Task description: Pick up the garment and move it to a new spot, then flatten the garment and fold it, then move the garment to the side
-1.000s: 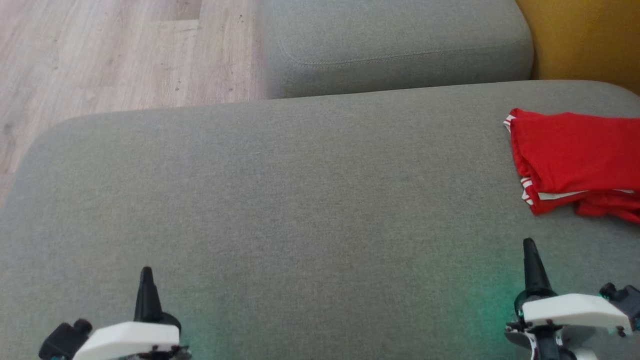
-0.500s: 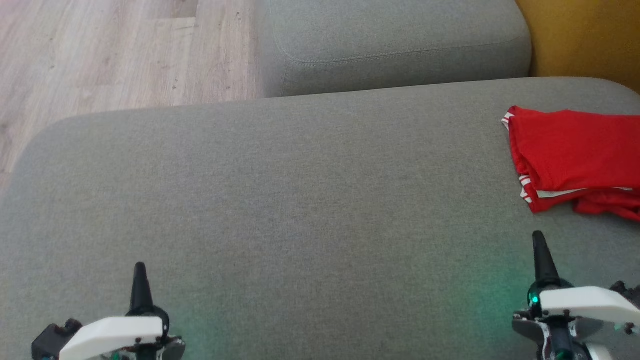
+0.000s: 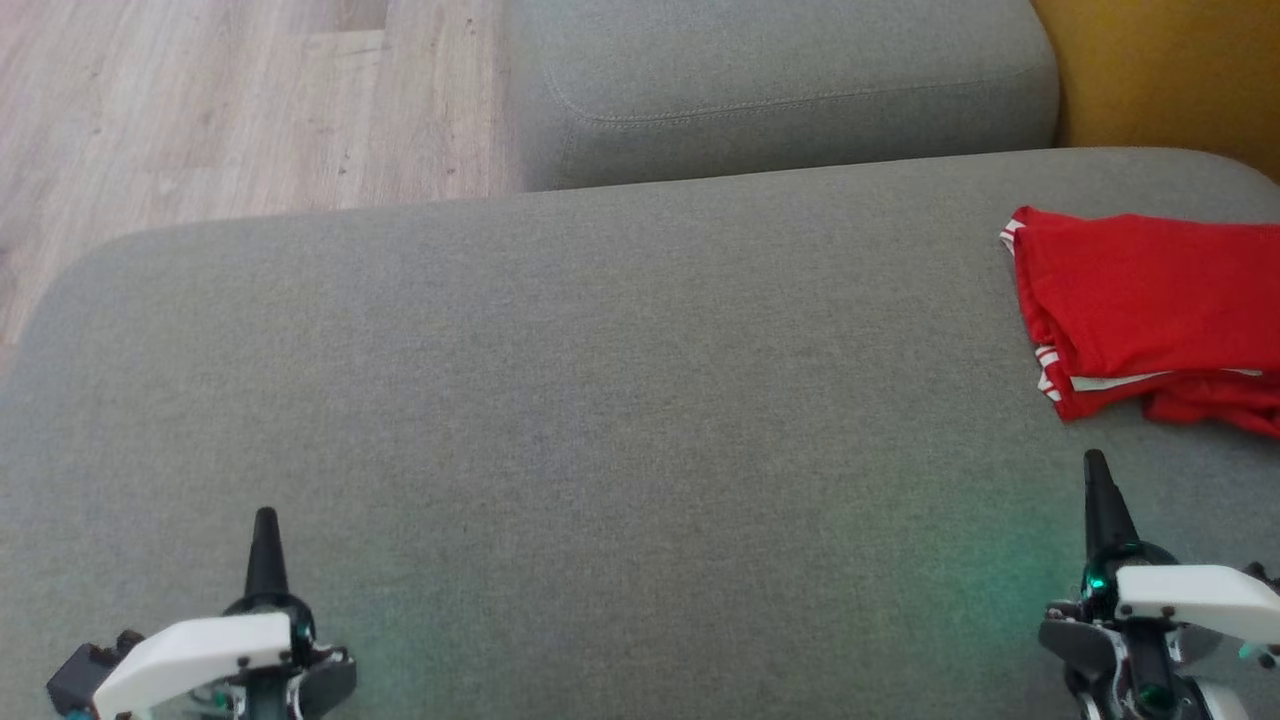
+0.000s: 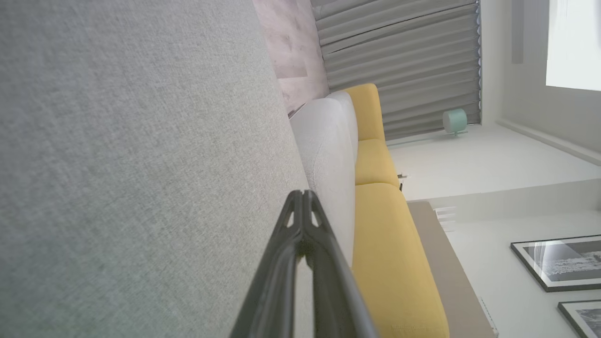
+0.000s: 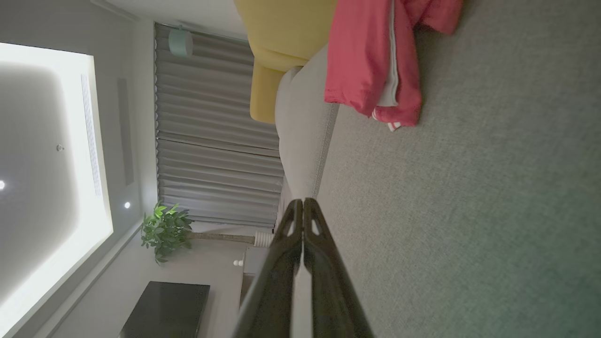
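Head view: red garment (image 3: 1140, 300) lies at the far right of the grey seat cushion (image 3: 620, 380), in stacked layers with white trim showing at its near edge, partly cut by the picture's border. The left gripper (image 3: 265, 525) sits low at the near left, well apart from the cloth. The right gripper (image 3: 1097, 470) is near the garment's front edge but not touching it. It looks folded and set aside already (the stack is a little loose at the lower right), so I judge the step in hand to be clearing the arms. Done well, that means the right fingers avoid snagging the near hem and the fold is left alone.

Left wrist view: the left gripper's two dark fingers (image 4: 324, 277) are clenched, tips meeting, with nothing between them and bare cushion beside them.

Right wrist view: the right fingers (image 5: 277, 277) are likewise pressed together and empty, and the garment lies ahead of the tips.

Against a second ago, the head camera has shifted slightly. Allowing for that, both grippers have spread outward, and the garment has stayed where it was.
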{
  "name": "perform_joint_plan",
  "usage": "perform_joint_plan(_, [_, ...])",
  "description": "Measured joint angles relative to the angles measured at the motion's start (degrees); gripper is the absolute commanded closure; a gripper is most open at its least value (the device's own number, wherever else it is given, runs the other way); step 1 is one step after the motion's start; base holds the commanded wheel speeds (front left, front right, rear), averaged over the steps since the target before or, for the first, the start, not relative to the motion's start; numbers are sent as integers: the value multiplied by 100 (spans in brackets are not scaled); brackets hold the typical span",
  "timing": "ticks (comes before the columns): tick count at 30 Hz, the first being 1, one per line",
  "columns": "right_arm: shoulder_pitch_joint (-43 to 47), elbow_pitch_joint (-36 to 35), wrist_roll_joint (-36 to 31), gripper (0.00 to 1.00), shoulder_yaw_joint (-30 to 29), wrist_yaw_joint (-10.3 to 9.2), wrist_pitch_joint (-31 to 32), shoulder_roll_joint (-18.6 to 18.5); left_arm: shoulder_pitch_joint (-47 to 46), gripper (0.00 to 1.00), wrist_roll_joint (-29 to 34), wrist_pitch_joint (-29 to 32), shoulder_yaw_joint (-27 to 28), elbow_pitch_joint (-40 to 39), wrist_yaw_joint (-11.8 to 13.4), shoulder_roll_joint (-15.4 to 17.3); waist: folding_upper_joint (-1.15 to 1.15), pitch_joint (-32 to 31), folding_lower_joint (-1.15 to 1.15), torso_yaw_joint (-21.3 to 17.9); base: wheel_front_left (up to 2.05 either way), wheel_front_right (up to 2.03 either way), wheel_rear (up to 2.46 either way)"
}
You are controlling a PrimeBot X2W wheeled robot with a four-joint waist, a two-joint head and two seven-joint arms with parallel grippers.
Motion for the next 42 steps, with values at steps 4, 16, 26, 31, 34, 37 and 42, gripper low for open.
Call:
perform_joint_plan(4, [-82, -14, 267, 100, -69, 0, 59, 0, -16, 100, -261, 52, 34, 15, -49, -1, 0, 9, 0, -10, 0, 0, 0])
perform_joint_plan(16, [-169, -71, 1090, 100, -247, 0, 280, 0, -158, 100, -1068, 257, 219, 59, -151, -4, 0, 37, 0, -42, 0, 0, 0])
perform_joint_plan(26, [-216, -100, 1218, 100, -297, 0, 294, 0, -225, 100, -1211, 302, 250, 70, -194, -9, 0, 40, 0, -46, 0, 0, 0])
perform_joint_plan(31, [-216, -100, 1218, 100, -305, 0, 302, 1, -226, 100, -1211, 302, 263, 70, -194, -12, 0, 39, 0, -45, 0, 0, 0])
perform_joint_plan(34, [-216, -100, 1217, 100, -309, 0, 303, 1, -226, 100, -1211, 320, 271, 70, -194, -15, 0, 39, 0, -45, 0, 0, 0])
perform_joint_plan(37, [-216, -100, 1217, 100, -313, 0, 326, 2, -226, 100, -1211, 347, 285, 70, -194, -21, 0, 39, 0, -45, 0, 0, 0])
perform_joint_plan(42, [-216, -100, 1217, 100, -320, 0, 345, 3, -226, 100, -1210, 352, 303, 70, -196, -25, 0, 39, 0, -45, 0, 0, 0])
